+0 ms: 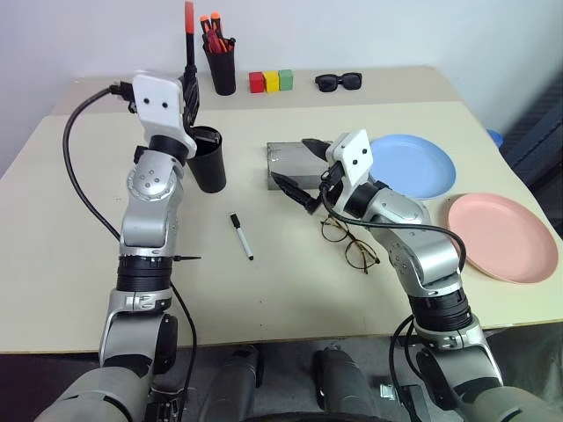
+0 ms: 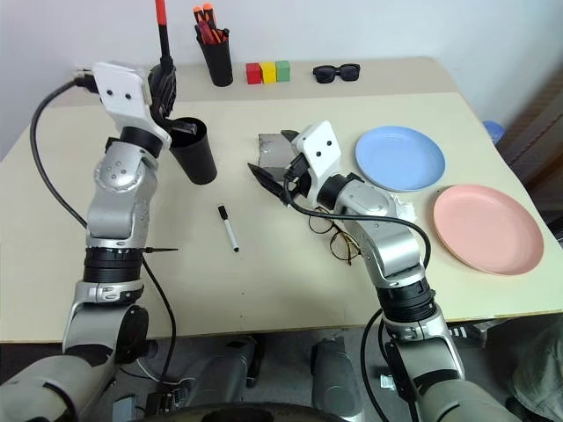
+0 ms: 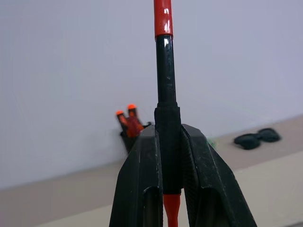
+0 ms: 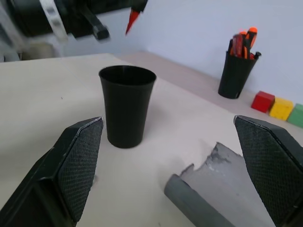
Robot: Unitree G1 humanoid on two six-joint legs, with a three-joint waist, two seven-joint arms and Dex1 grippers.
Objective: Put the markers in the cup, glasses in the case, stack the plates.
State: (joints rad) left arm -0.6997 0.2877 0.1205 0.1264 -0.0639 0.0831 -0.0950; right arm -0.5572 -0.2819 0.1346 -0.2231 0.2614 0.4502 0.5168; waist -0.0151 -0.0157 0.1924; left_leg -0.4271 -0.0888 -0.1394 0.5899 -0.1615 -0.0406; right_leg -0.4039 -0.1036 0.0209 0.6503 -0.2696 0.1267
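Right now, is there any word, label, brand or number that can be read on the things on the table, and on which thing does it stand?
None can be read.
Slim white marker with black cap: any print is too small to tell.
Grey metallic glasses case, tapered matte black cup: no lettering shows.

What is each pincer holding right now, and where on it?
Left pincer is shut on the slim red marker with a black middle, clamped at its black middle, held upright. Right pincer is open, holding nothing.
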